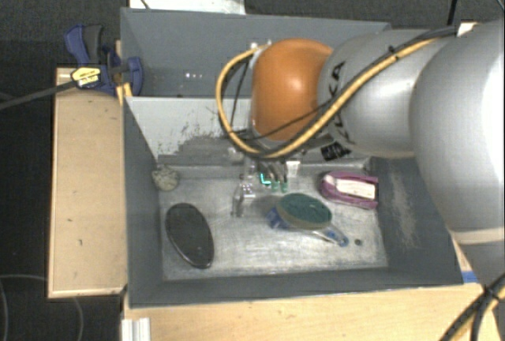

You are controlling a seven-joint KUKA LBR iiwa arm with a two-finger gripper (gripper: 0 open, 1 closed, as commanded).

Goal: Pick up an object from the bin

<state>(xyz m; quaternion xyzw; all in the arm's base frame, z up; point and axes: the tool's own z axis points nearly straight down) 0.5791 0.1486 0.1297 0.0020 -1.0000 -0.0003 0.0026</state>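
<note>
Camera view: grey metal bin [276,290] w/ a few loose objs on its floor, mostly well apart. Arm [410,95] comes in from the right, its orange wrist cover [288,87] above the bin's back wall. Claw [263,177] sits low near the middle of the back edge, w/ a green glow on it. Whether it's released or clenched, can't tell (wrist cover and cables hide most of it).

Nearest obj is a round teal disc [304,211] w/ a blue handle, poss. a brush or mirror. It lies flat just front-right of the claw, approx bin ctr, handle pointing toward the front-right corner. Can't tell if claw and disc touch.

Purple-and-white packet [351,189] lies near the disc, toward the right edge and a bit further back. Black oval obj [189,234] lies flat in the front-left corner. Small grey lump [165,177] sits by the left edge, close to the back-left corner.
</note>
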